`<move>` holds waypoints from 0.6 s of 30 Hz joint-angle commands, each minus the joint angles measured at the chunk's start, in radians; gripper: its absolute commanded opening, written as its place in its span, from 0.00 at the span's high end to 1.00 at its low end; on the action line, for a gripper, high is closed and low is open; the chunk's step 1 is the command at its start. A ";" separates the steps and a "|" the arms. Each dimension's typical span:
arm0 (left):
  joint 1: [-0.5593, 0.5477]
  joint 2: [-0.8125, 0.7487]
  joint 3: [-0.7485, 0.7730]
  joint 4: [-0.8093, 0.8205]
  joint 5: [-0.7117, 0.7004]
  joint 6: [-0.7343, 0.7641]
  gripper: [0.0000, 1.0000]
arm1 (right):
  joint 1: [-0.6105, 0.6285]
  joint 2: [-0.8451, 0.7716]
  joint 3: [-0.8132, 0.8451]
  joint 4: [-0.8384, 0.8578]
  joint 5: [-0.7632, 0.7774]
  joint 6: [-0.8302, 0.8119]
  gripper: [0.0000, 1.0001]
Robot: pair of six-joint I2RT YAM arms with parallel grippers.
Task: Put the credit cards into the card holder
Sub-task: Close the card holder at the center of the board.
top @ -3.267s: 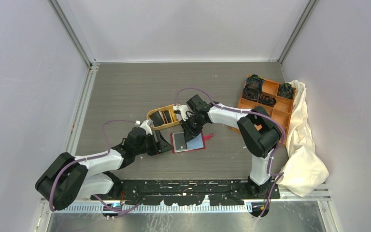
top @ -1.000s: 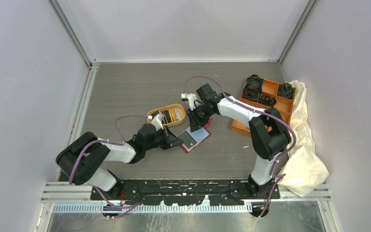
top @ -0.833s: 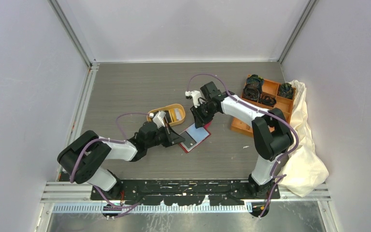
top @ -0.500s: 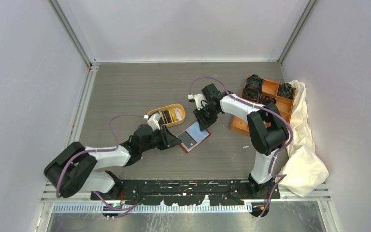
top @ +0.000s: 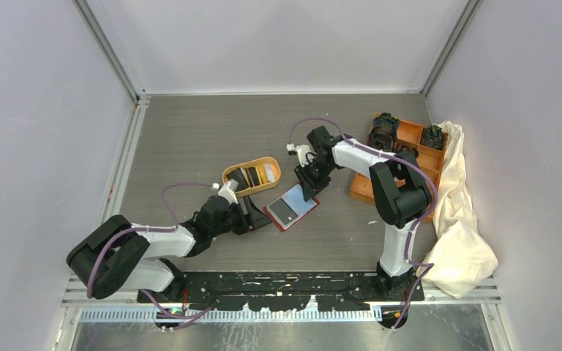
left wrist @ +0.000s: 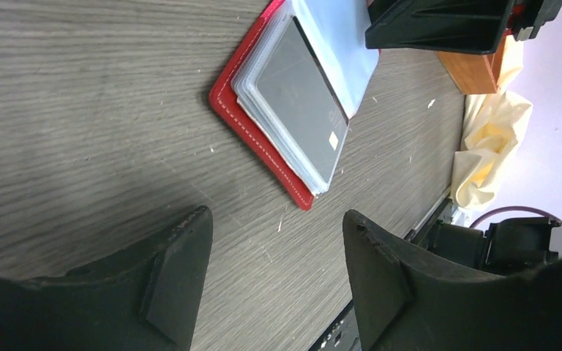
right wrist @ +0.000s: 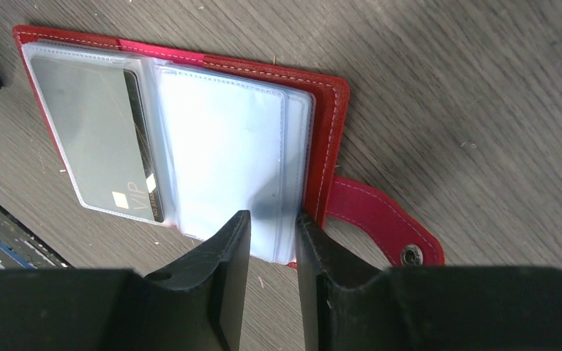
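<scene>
Left gripper point(left wrist: 274, 216) hanging open, empty, just lower left of the wallet point(top: 290, 207); spare cards point(top: 252, 178) lying in the tray point(top: 226, 175) directly above it; right gripper point(right wrist: 271, 218) straddling the wallet's edge, grip unclear

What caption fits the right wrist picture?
The right gripper at the open red card holder's clear sleeves, one black card inside.

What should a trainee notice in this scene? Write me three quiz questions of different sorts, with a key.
1. True or false: the left gripper holds a card.
2. The black card lies: A in a clear sleeve of the card holder; B between the left gripper's fingers; C under the card holder.
3. Which gripper's fingertips stand at the edge of the card holder's sleeves?
Key: 1 false, its jaws are open and empty; 2 A; 3 the right gripper.
</scene>
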 commanded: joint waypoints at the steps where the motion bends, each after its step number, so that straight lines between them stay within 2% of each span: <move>1: -0.005 0.072 0.010 0.103 -0.013 -0.028 0.33 | 0.000 0.009 0.032 -0.033 -0.043 0.008 0.65; 10: -0.010 0.169 0.027 0.176 -0.054 -0.064 0.35 | 0.001 0.014 0.032 -0.033 -0.046 0.010 0.65; 18: -0.027 0.291 0.034 0.345 -0.055 -0.118 0.37 | 0.001 0.016 0.034 -0.036 -0.053 0.015 0.66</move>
